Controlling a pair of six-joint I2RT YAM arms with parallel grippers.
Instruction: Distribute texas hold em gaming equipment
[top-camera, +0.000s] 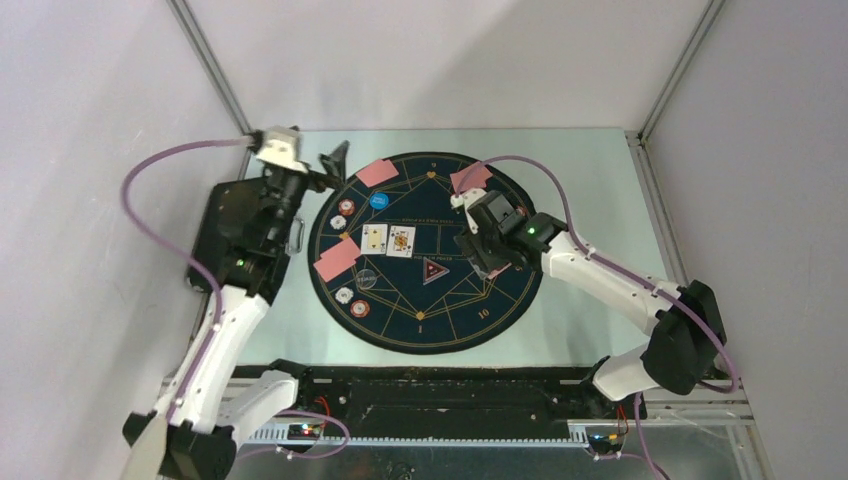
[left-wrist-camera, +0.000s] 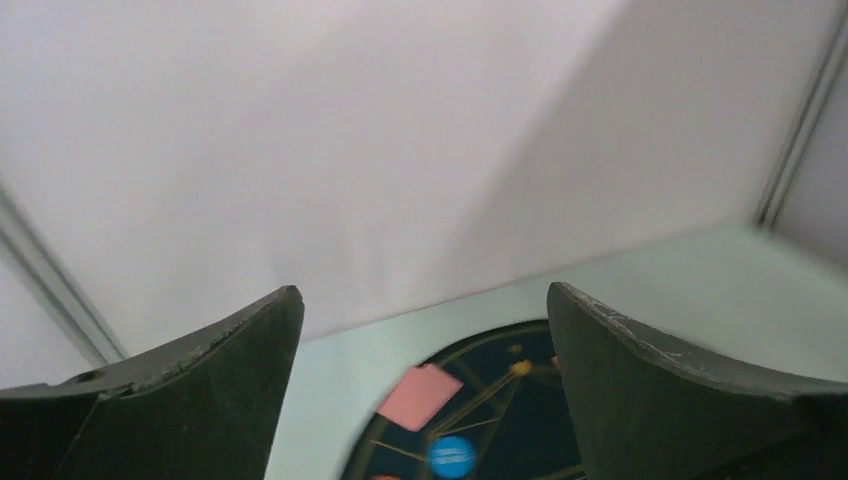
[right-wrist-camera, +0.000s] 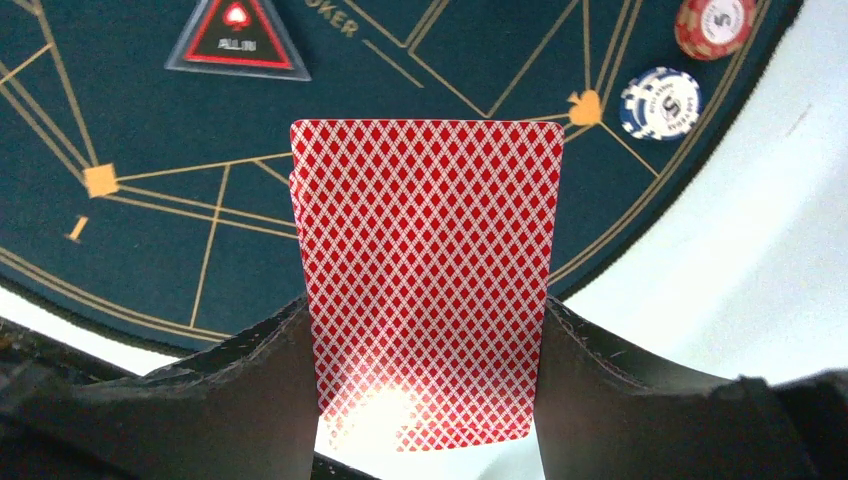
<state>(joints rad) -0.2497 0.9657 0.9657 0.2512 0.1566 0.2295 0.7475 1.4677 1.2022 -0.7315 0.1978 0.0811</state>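
On the dark round mat (top-camera: 470, 310) lie pink-backed playing cards (top-camera: 377, 172), a second pink-backed pile (top-camera: 336, 259) and two face-up cards (top-camera: 388, 240). A blue chip (top-camera: 379, 200), a red-white chip (top-camera: 346, 208), a grey chip (top-camera: 366, 277) and a red triangular token (top-camera: 434, 271) also rest there. My left gripper (top-camera: 335, 160) hangs open and empty over the mat's far left edge; the left wrist view shows my left gripper (left-wrist-camera: 422, 292) above a pink card (left-wrist-camera: 418, 395) and the blue chip (left-wrist-camera: 451, 456). My right gripper (top-camera: 487, 258) is shut on red-patterned cards (right-wrist-camera: 425, 270), held by their side edges.
A black rectangular case (top-camera: 225, 215) lies left of the mat under my left arm. In the right wrist view a red chip (right-wrist-camera: 715, 22) and a blue-white chip (right-wrist-camera: 660, 102) sit near the mat's rim, with the token (right-wrist-camera: 237, 38) further in. Metal frame posts and white walls enclose the table.
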